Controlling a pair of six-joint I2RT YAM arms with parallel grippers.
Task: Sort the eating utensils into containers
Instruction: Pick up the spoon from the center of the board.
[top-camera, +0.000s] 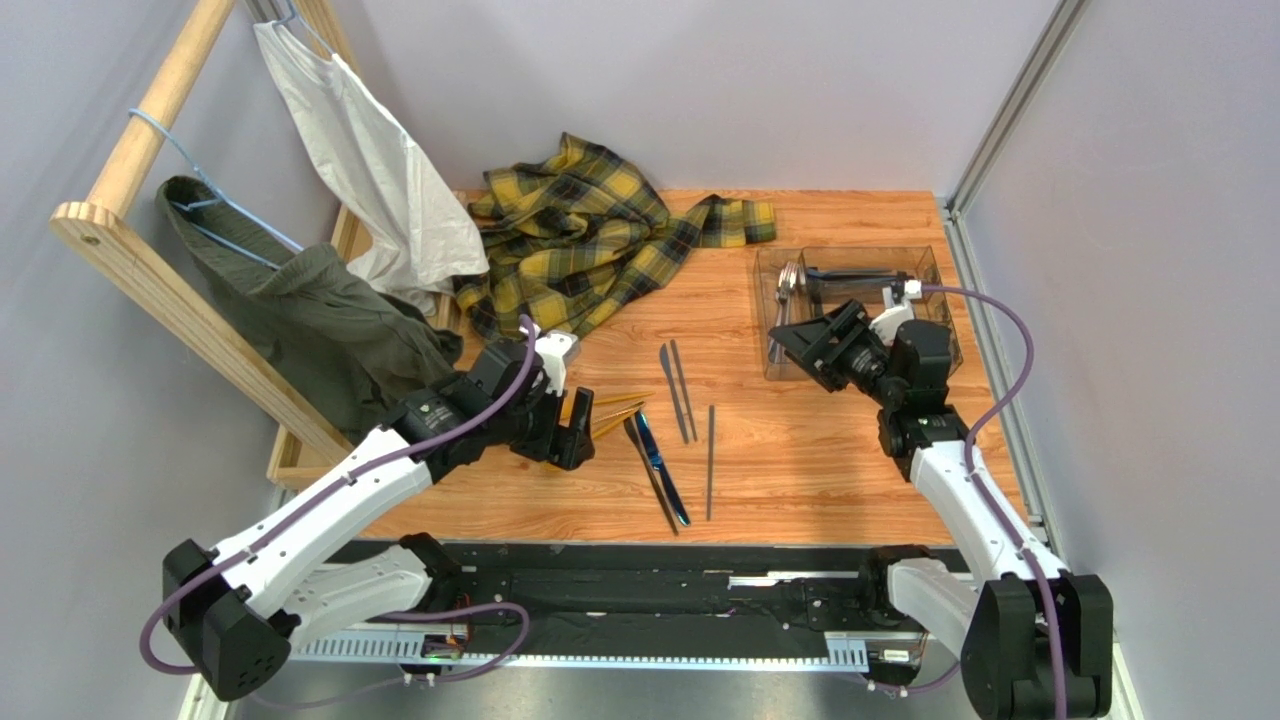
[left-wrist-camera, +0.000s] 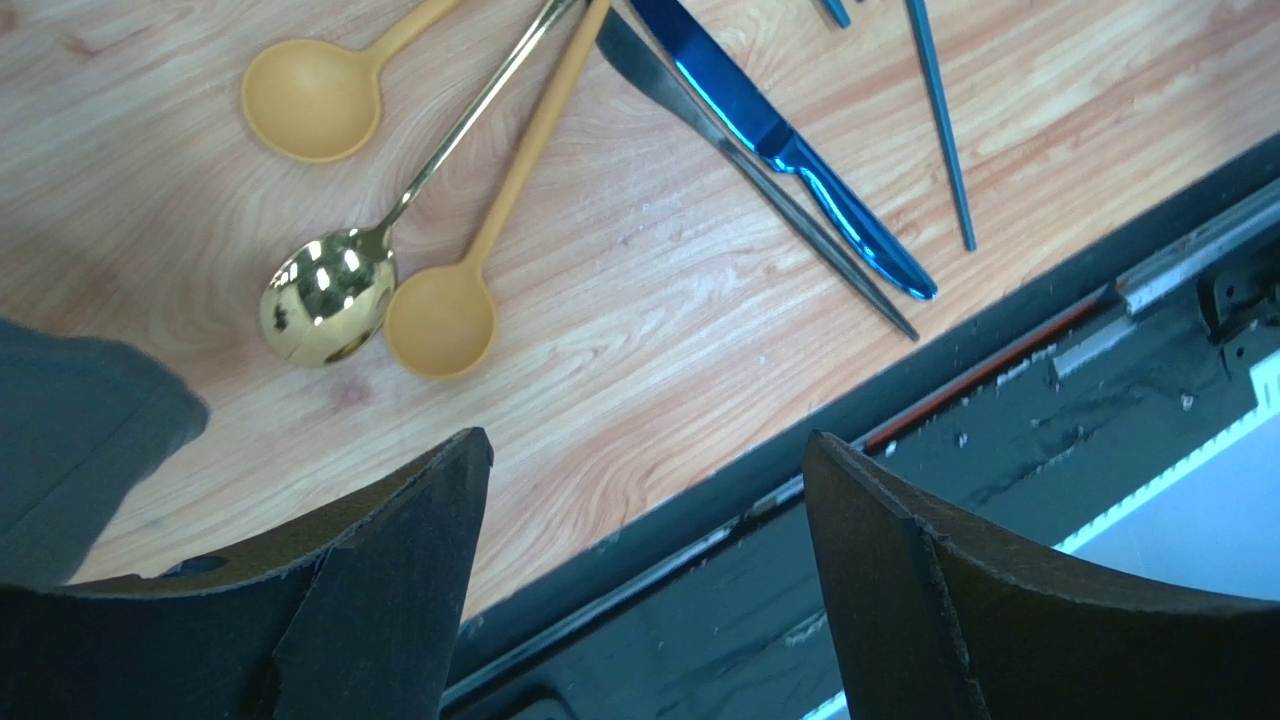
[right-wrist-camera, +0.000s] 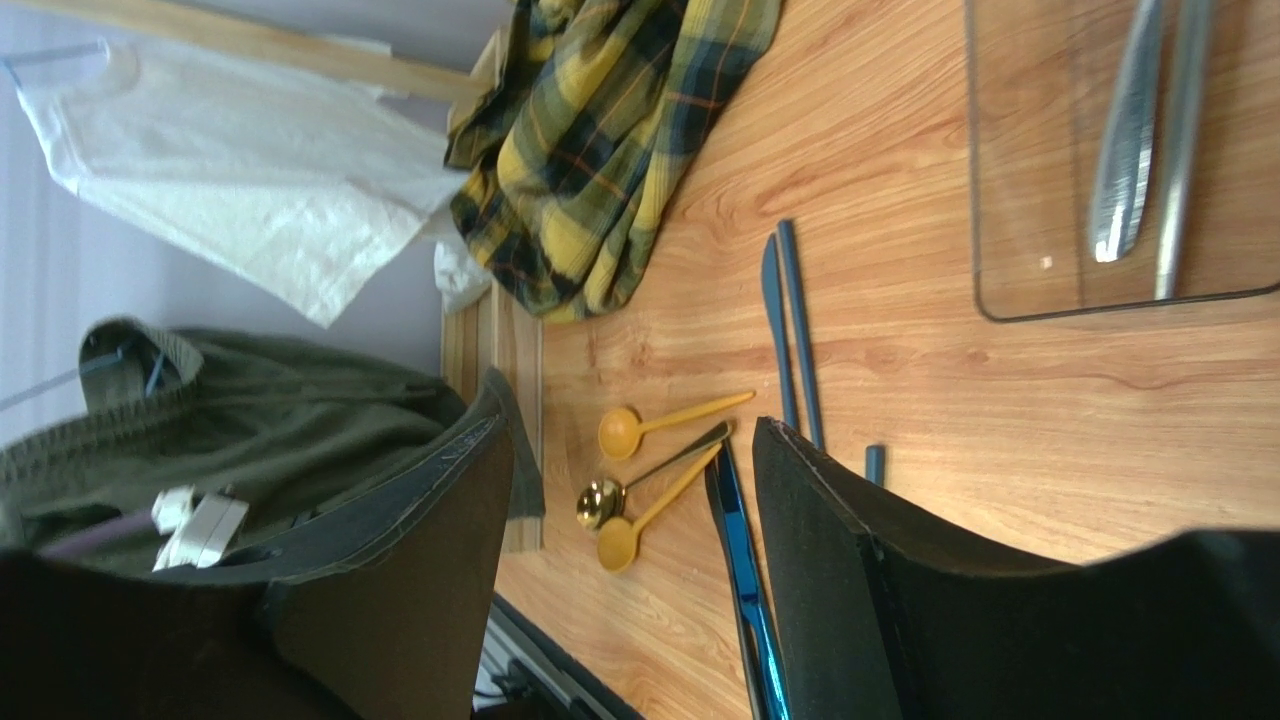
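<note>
Both tools hanging open and empty above the bench, cutlery lying partly loose and partly in the tray.

The left tool is hovering with jaws spread wide, gripping nothing, just beside three gold spoons and a blue knife lying on the bench. The right tool is gaping likewise, empty, by the corner of the clear tray, which is holding silver pieces. Dark sticks are lying mid-bench.

I see three gold spoons fanned out flat, just beside a blue knife and a grey knife, with grey sticks near. Well apart, silver pieces lie in the clear tray.
</note>
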